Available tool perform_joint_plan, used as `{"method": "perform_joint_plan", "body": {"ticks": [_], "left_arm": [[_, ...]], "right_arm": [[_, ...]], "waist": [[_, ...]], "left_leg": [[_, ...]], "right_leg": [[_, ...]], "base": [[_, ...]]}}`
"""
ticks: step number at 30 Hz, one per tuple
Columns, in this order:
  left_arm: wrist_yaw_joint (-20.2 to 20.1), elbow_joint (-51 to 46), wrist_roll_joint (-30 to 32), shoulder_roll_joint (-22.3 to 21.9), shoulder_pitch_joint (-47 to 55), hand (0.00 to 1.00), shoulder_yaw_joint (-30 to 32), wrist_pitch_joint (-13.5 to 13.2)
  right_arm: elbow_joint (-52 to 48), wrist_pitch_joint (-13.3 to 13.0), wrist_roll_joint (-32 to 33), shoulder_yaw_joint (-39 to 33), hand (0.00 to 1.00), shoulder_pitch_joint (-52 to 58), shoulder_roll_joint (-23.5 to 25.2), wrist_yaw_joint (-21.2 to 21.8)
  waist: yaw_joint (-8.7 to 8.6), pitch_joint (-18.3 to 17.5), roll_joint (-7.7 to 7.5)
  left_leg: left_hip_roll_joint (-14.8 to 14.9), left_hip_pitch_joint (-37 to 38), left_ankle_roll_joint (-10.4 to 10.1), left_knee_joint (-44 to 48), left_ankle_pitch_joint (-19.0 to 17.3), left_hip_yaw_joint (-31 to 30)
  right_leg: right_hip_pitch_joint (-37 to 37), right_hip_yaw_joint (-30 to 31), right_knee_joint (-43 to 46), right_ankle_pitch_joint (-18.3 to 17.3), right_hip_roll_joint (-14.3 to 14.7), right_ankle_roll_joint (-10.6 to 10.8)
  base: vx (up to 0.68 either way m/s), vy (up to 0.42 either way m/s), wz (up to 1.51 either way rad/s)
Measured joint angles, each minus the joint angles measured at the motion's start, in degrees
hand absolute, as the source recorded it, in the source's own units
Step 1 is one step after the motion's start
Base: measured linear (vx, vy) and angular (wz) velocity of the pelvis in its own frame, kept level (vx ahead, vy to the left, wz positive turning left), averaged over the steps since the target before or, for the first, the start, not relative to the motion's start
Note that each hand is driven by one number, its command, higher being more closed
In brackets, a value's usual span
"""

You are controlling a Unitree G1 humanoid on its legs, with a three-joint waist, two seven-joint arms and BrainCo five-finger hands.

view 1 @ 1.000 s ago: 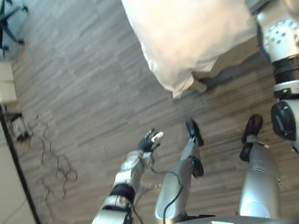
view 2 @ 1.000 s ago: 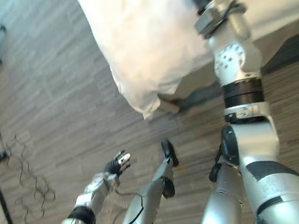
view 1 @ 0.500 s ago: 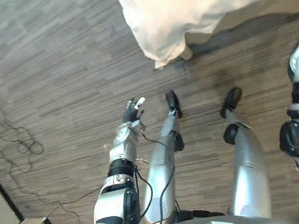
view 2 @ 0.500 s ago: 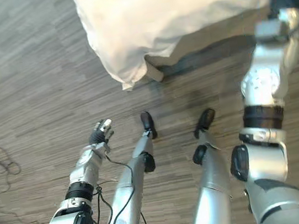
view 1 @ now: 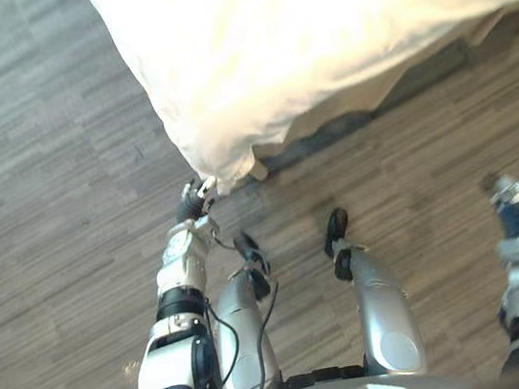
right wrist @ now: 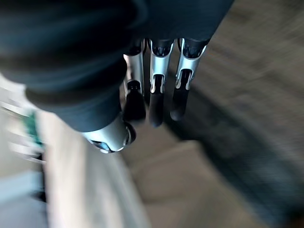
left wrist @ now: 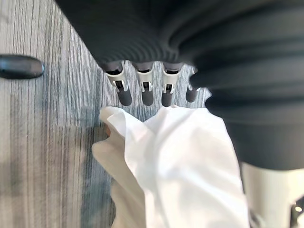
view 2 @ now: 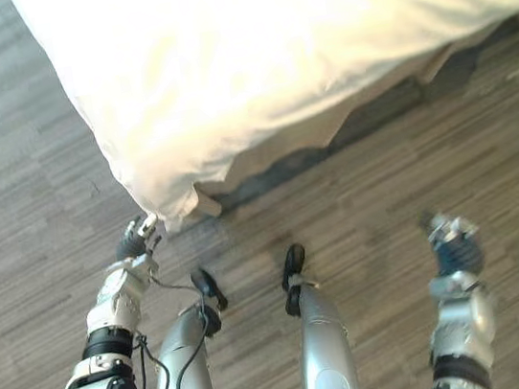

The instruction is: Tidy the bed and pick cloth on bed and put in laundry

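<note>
**Colleague:** What does the bed look like from your seat?

**Operator:** I see a white bed cover (view 1: pixel 315 41), soft and puffy with shallow creases, draped over the bed's edge. One corner hangs down in a blunt, folded point. Under it is a floor (view 1: pixel 36 187) of grey wood-grain planks. A pale bed leg (view 1: pixel 258 169) shows just behind that corner.

**Colleague:** And the hands?

**Operator:** My left hand (view 1: pixel 191 204) is low down, right beside the hanging corner. Its fingers (left wrist: pixel 125 95) are straight and released, with their dark tips just at the cloth's folded edge. I cannot tell whether they touch it. My right hand (view 1: pixel 518 211) hangs well apart from the corner, over the planks. Its silver fingers (right wrist: pixel 156 102) are loose and relaxed.
</note>
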Motion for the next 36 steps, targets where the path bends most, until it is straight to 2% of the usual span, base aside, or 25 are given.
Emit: {"method": "perform_joint_plan", "body": {"ticks": [2, 3, 6, 10, 13, 14, 16, 18, 19, 22, 23, 24, 25, 27, 28, 29, 31, 32, 34, 35, 36], "left_arm": [[-0.05, 2.60, 1.14, -0.21, 4.83, 0.00, -2.14, -0.53], [0.02, 4.76, 2.58, -0.63, 8.01, 0.00, -3.30, -1.02], [0.30, 8.44, 5.25, -2.12, 14.73, 0.00, -5.33, -2.87], [0.60, 10.76, 9.68, -3.26, 21.59, 0.00, -6.03, -5.78], [0.66, 11.27, 14.08, -3.24, 25.16, 0.00, -6.46, -9.45], [0.74, 12.28, 15.29, -3.31, 26.24, 0.00, -6.45, -11.28], [0.54, 13.56, 15.78, -3.50, 27.74, 0.00, -6.47, -12.54], [0.32, 14.65, 15.55, -3.37, 27.50, 0.00, -6.52, -13.45], [0.03, 14.83, 15.71, -3.03, 26.92, 0.00, -6.70, -13.64], [-0.86, 14.55, 18.31, -3.17, 27.02, 0.00, -7.01, -14.44], [-0.92, 14.31, 19.34, -3.27, 26.91, 0.00, -7.07, -14.48], [-0.73, 13.95, 20.94, -3.71, 26.80, 0.00, -7.13, -14.44], [-0.66, 13.13, 21.41, -4.29, 27.48, 0.00, -7.24, -14.25], [-0.68, 12.55, 22.10, -4.99, 27.70, 0.00, -7.63, -14.07], [-0.68, 12.43, 22.73, -4.68, 27.75, 0.00, -7.63, -14.02], [-0.70, 12.21, 23.23, -4.41, 27.76, 0.00, -7.56, -13.95], [-0.76, 11.69, 25.08, -4.03, 27.79, 0.00, -7.70, -13.94], [-0.79, 10.89, 25.74, -4.11, 27.75, 0.00, -7.65, -13.79], [-0.80, 10.35, 27.04, -4.15, 27.76, 0.00, -7.68, -13.35], [-0.72, 10.40, 27.27, -4.53, 27.76, 0.00, -7.66, -13.28], [-0.46, 10.16, 27.09, -5.39, 27.06, 0.00, -7.48, -13.22]], "right_arm": [[5.30, -1.47, -6.16, 2.16, 0.00, 2.52, 2.07, -1.98], [8.67, -2.16, -9.77, 4.07, 0.00, 3.64, 2.85, -3.82], [13.77, -2.08, -15.03, 8.41, 0.00, 5.19, 4.17, -6.67], [17.11, 1.78, -19.92, 12.40, 0.00, 5.96, 4.69, -8.66], [18.56, 3.38, -22.56, 14.65, 0.00, 6.13, 4.26, -10.32], [18.84, 3.84, -23.12, 15.18, 0.00, 6.29, 3.64, -10.62], [19.33, 4.23, -23.59, 14.95, 0.00, 7.01, 2.60, -10.99], [19.44, 4.45, -23.61, 14.28, 0.00, 8.08, 2.06, -11.56], [19.55, 4.81, -23.62, 13.79, 0.00, 9.10, 2.12, -12.20], [18.15, 4.75, -22.69, 12.76, 0.00, 13.56, 2.96, -12.86], [17.21, 4.72, -22.01, 12.68, 0.00, 14.74, 3.65, -12.85], [15.21, 4.43, -19.67, 11.99, 0.00, 17.25, 5.44, -13.01], [14.18, 3.46, -17.71, 10.93, 0.00, 18.97, 6.99, -13.14], [13.86, 2.53, -16.14, 10.14, 0.00, 19.42, 8.44, -13.13], [13.83, 2.26, -16.00, 10.12, 0.00, 20.21, 9.41, -12.94], [13.83, 2.20, -15.64, 9.92, 0.00, 21.18, 9.69, -12.92], [13.82, 2.12, -15.63, 8.40, 0.00, 21.60, 10.54, -12.87], [13.71, 2.02, -15.61, 7.89, 0.00, 21.58, 10.83, -12.81], [13.63, 1.52, -15.95, 7.83, 0.00, 20.59, 10.97, -12.83], [13.61, 0.95, -17.54, 7.30, 0.00, 18.55, 10.91, -12.82], [13.64, 0.60, -18.93, 6.48, 0.00, 17.23, 10.79, -12.81]], "waist": [[-0.47, -3.15, 0.92], [-1.24, -4.99, 1.73], [-2.35, -7.74, 3.04], [-2.34, -10.94, 3.36], [-0.81, -12.12, 3.16], [-0.47, -12.64, 3.61], [-0.12, -13.87, 4.79], [-0.26, -13.87, 4.57], [-0.38, -13.88, 3.65], [-1.03, -14.32, 2.35], [-1.14, -14.34, 2.09], [-1.43, -14.68, 0.98], [-1.47, -15.30, 1.29], [-1.57, -15.65, 0.96], [-2.04, -15.68, -0.63], [-2.28, -15.64, -1.15], [-2.43, -16.02, -2.23], [-2.55, -16.20, -3.29], [-2.29, -16.32, -3.26], [-1.18, -16.77, -1.06], [-1.11, -16.37, -1.11]], "left_leg": [[-0.83, 3.26, -0.05, -2.15, 0.97, -0.12], [-1.42, 5.53, -0.13, -3.33, 1.03, -0.30], [-2.58, 11.47, -0.56, -4.92, 0.70, -0.04], [-3.26, 17.14, -1.44, -4.61, -1.28, -0.06], [-1.95, 17.12, -1.49, 3.11, -4.16, -5.98], [-1.22, 17.16, -1.58, 5.78, -6.00, -9.10], [-0.37, 18.60, -2.48, 5.78, -9.32, -10.95], [-1.11, 21.11, -2.82, 2.52, -10.65, -10.17], [-1.99, 21.87, -2.45, 1.72, -10.35, -9.21], [-2.75, 24.53, -2.08, 1.02, -10.32, -6.63], [-2.81, 25.08, -1.90, 0.86, -10.42, -6.01], [-3.25, 25.69, -1.77, 0.36, -10.72, -5.27], [-3.34, 26.58, -1.70, -0.84, -10.80, -4.31], [-2.79, 27.60, -1.81, -1.30, -10.72, -3.10], [-2.96, 28.33, -2.27, -1.31, -10.78, -2.97], [-3.01, 28.67, -2.59, -1.32, -10.73, -2.99], [-3.15, 29.61, -3.32, -2.39, -10.46, -2.97], [-3.27, 30.25, -3.68, -3.42, -10.03, -2.95], [-3.44, 31.41, -3.91, -6.42, -8.83, -2.05], [-2.77, 31.81, -2.75, -9.55, -6.88, 0.79], [-2.14, 32.18, -2.99, -9.97, -5.83, 3.76]], "right_leg": [[3.69, -0.81, -2.61, 0.31, 0.11, 0.46], [6.53, -1.36, -4.50, 0.55, 0.15, 0.91], [14.06, -1.78, -9.29, 1.57, 0.33, 2.53], [20.23, -0.12, -13.19, 2.36, 1.40, 3.66], [21.69, 4.42, -14.69, 3.24, 2.52, 3.78], [22.39, 6.69, -15.62, 4.05, 3.59, 3.74], [22.25, 10.01, -17.62, 6.19, 5.47, 3.94], [22.21, 11.30, -18.76, 7.89, 5.51, 4.25], [22.20, 12.27, -19.01, 8.75, 4.75, 4.55], [22.16, 12.60, -16.68, 8.71, 3.23, 4.70], [22.00, 11.98, -15.71, 7.50, 2.68, 4.29], [21.06, 7.66, -12.65, 5.05, 1.08, 3.26], [19.66, 5.51, -9.48, 2.73, 0.06, 1.57], [17.95, 4.33, -4.29, 0.71, -0.30, -1.18], [17.79, 3.77, -1.39, 0.64, -0.44, -1.08], [17.79, 3.51, -0.85, 0.54, -0.56, 0.26], [17.13, 3.61, 0.33, -0.53, 0.18, -0.38], [16.47, 4.06, 0.77, -0.78, 0.83, -1.08], [15.83, 5.13, -2.80, 1.77, 3.67, -4.94], [15.75, 2.58, -5.77, 0.06, 4.92, -9.59], [12.48, -2.48, 4.23, -3.39, 2.02, -8.65]], "base": [[0.20, 0.038, 0.14], [0.23, 0.048, 0.12], [0.17, 0.051, 0.02], [0.09, 0.025, -0.26], [-0.01, -0.001, -0.76], [-0.02, 0.030, -0.98], [-0.04, 0.081, -1.02], [-0.10, 0.104, -0.62], [-0.12, 0.088, -0.41], [-0.12, 0.064, -0.31], [-0.16, 0.044, -0.30], [-0.12, 0.040, -0.38], [-0.08, 0.030, -0.43], [0.01, -0.013, -0.40], [0.03, -0.062, -0.24], [0.05, -0.069, -0.18], [0.07, -0.066, -0.24], [0.07, -0.063, -0.53], [0.03, -0.019, -0.91], [-0.02, 0.015, -1.27], [0.02, 0.029, -1.55]]}}
